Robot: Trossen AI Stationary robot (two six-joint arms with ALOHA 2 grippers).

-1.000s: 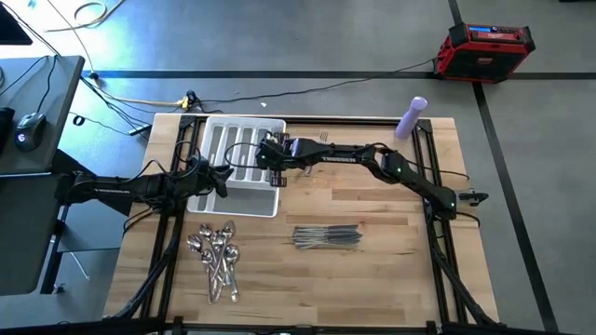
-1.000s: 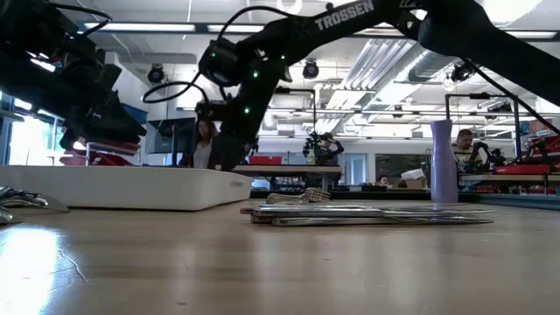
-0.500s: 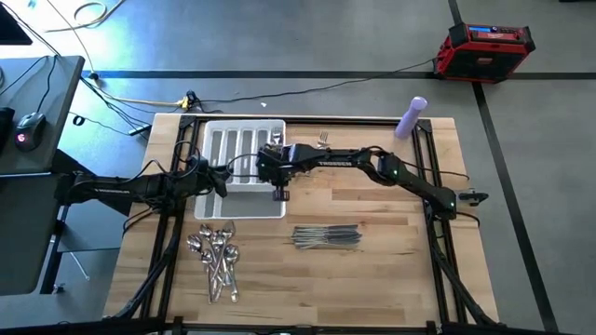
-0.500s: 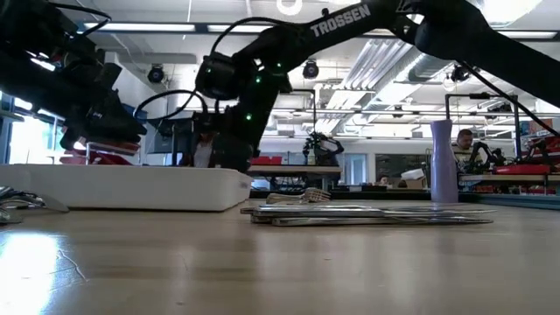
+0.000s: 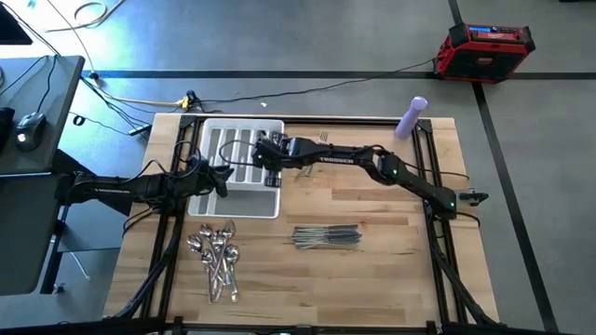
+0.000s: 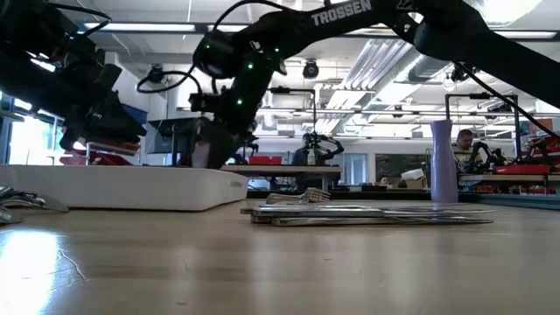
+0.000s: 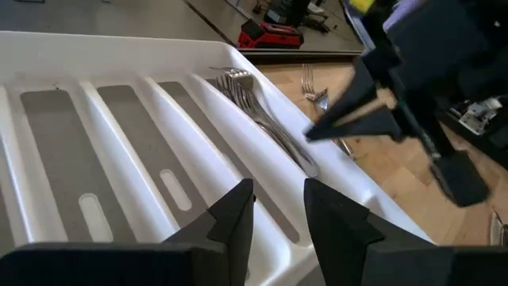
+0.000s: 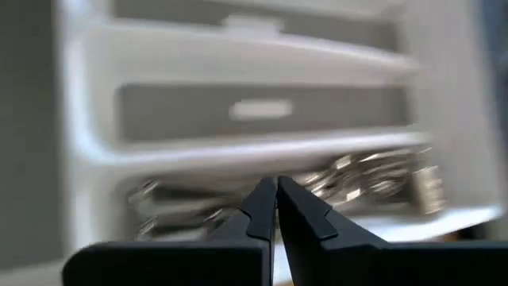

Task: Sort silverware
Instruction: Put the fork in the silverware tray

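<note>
The white compartmented tray (image 5: pixel 209 130) (image 7: pixel 119 48) (image 8: pixel 87 119) lies flat on the table's far left part. Several forks (image 7: pixel 262 119) (image 8: pixel 357 179) lie in its rightmost slot, and more forks (image 5: pixel 321 140) (image 7: pixel 313 87) lie on the wood just beyond it. A heap of spoons (image 5: pixel 216 256) sits near the near edge, and a bundle of knives (image 5: pixel 326 237) (image 6: pixel 367 213) lies to its right. My left gripper (image 5: pixel 222 177) (image 7: pixel 279 218) is at the tray's near left part. My right gripper (image 5: pixel 268 167) (image 8: pixel 275 184) (image 6: pixel 214 153) hovers shut above the fork slot, holding nothing. My left gripper hovers part open above the tray's near left part, coming level from the table's left. Its fingers are clear of the tray walls. The tray rests flat on the table.
A purple bottle (image 5: pixel 410 116) (image 6: pixel 444 162) stands upright at the table's far right corner. A red case (image 5: pixel 489 46) sits on the floor beyond the table. Bare wood lies to the right of the tray and around the knives.
My right gripper first dipped down and toward the near edge over the tray's right side. It then rose and drew back toward the far edge, to above the fork slot. Its fingers are shut now.
</note>
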